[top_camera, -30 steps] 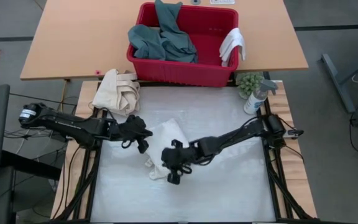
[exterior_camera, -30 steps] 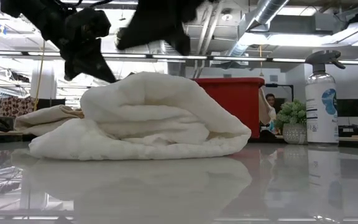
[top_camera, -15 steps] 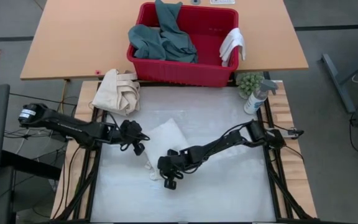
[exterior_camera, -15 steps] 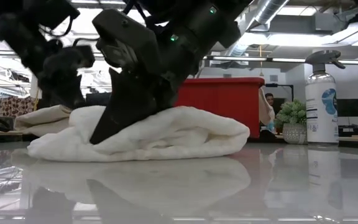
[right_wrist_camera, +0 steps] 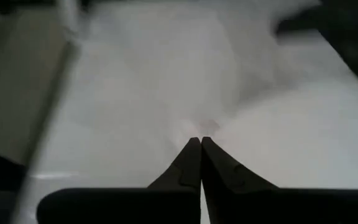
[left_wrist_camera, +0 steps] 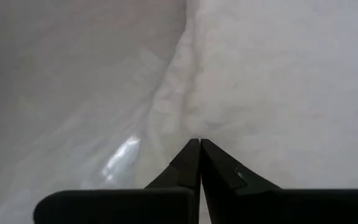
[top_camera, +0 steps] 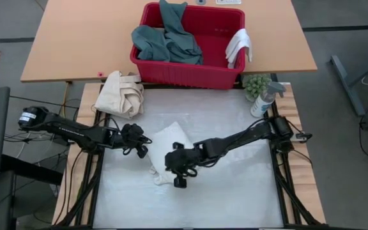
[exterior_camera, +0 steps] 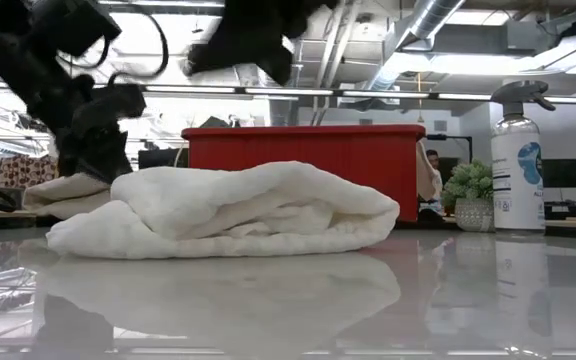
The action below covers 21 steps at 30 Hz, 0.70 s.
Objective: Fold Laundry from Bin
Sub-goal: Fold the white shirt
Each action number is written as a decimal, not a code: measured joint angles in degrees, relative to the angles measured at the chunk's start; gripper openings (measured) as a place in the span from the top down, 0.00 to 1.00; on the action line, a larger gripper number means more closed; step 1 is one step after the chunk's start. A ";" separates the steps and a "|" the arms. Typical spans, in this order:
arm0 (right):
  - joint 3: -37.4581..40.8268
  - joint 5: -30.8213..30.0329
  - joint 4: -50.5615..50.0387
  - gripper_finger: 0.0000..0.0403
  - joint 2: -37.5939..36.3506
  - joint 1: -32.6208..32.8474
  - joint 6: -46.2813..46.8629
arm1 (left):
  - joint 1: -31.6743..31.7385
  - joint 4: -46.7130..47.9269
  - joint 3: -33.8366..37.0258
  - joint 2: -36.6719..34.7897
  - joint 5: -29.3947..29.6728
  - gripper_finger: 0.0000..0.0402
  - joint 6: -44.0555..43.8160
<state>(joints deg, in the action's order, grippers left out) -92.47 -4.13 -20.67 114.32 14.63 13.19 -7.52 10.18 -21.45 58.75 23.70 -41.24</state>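
White towel (top_camera: pixel 168 145) lies mid-table on the glossy white work surface (top_camera: pixel 235 191), roughly folded into a low rumpled pad. From above its long axis runs on a diagonal, from the corner nearer the bin down toward the front edge of the table; in the low view it reads as a flat mound, thicker at the rolled right-hand end.

Left gripper (top_camera: pixel 142 152) sits at the towel's left edge, fingers pressed together; its wrist view shows the tips meeting right at the cloth's border, whether any fabric is caught I cannot tell. Right gripper (top_camera: pixel 179 181) is over the towel's front end, fingers likewise closed, nothing visibly pinched.

Handling, my guess: soft, thick, light, no stiffness at all. It will sag and slump when lifted and slide easily on that shiny top. Best hold looks like two corners of one short edge, one per gripper, pinching a single layer.

Red bin (top_camera: pixel 219 76) stands on the wooden table beyond, with the teal garment (top_camera: pixel 168 38) heaped inside and a small white cloth (top_camera: pixel 238 46) draped over its right rim.
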 joint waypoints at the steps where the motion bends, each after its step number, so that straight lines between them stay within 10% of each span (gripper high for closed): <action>1: 0.55 -1.63 -2.52 0.94 -0.02 -0.02 0.24 | -0.37 -0.39 -0.99 -0.85 0.34 1.00 0.55; 10: 11.77 -3.10 3.21 0.95 0.61 0.26 5.96 | -2.29 -4.48 -6.48 -8.34 5.58 1.00 7.59; 21: 14.71 -1.60 11.08 0.95 3.13 -0.91 7.92 | -4.40 -14.93 -6.41 11.02 1.01 1.00 6.27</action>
<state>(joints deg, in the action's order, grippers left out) -77.76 -5.73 -9.59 117.45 13.72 21.11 -11.92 -4.74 -27.85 69.77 24.70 -34.96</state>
